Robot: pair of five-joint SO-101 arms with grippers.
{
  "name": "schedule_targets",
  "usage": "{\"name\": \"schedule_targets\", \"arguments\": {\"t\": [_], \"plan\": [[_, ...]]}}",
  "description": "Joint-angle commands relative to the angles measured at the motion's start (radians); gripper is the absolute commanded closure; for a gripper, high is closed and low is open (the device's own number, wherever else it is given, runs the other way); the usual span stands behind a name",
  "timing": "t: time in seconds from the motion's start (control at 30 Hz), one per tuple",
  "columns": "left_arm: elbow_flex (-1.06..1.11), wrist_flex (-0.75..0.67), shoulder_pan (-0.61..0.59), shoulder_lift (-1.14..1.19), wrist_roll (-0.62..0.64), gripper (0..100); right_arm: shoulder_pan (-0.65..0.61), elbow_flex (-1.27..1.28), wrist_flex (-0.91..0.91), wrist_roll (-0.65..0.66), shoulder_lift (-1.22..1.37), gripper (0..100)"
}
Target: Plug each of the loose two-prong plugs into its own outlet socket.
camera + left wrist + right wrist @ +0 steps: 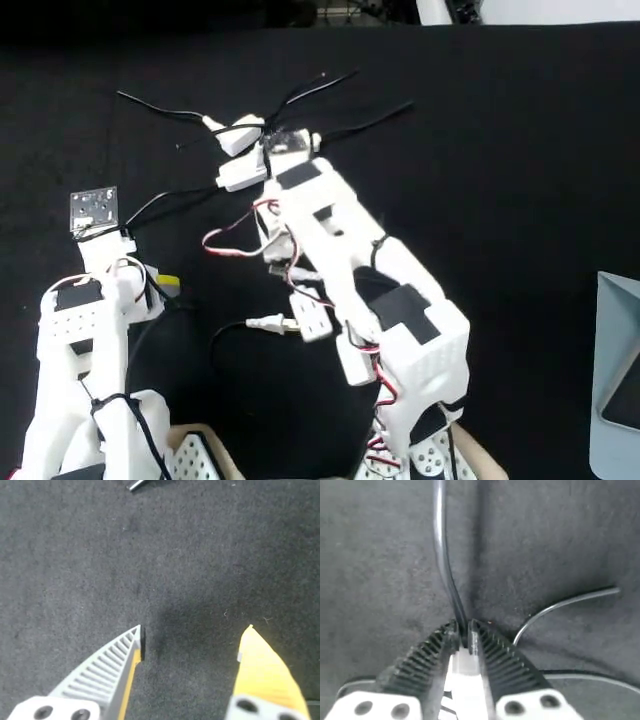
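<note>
Right wrist view shows your right gripper [465, 630] with fingers pinching the thin black cord of a small white plastic plug [464, 672], the cord [441, 555] running straight ahead past the fingertips, at the black table's [520, 150] far middle just beside two white plastic connector pieces [241, 172]; your left gripper [192, 630], fingers spread, sits well apart.

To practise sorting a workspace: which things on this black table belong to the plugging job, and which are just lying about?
Job: white plastic plug on a black cord held in the shut right gripper; farther white corded piece; nearer white corded piece; white block socket with small white plug.
Lying about: blue-grey tray at the side.
</note>
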Motion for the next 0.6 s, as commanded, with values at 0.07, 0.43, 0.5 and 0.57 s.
{"name": "schedule_targets", "arguments": {"t": [0.07, 0.43, 0.5, 0.57], "plan": [[-0.007, -0.017, -0.008, -0.023, 0.0, 69, 0.015, -0.22, 0.144, 0.063, -0.019, 98.6], [-0.007, -0.018, -0.008, -0.023, 0.0, 69, 0.035, -0.499, 0.393, 0.296, -0.019, 98.6], [-0.007, -0.018, -0.008, -0.021, 0.0, 69, 0.057, -0.527, 0.399, 0.358, -0.019, 98.6], [-0.007, -0.018, -0.008, -0.021, 0.0, 69, 0.08, -0.552, 0.4, 0.407, -0.019, 98.6]]}}
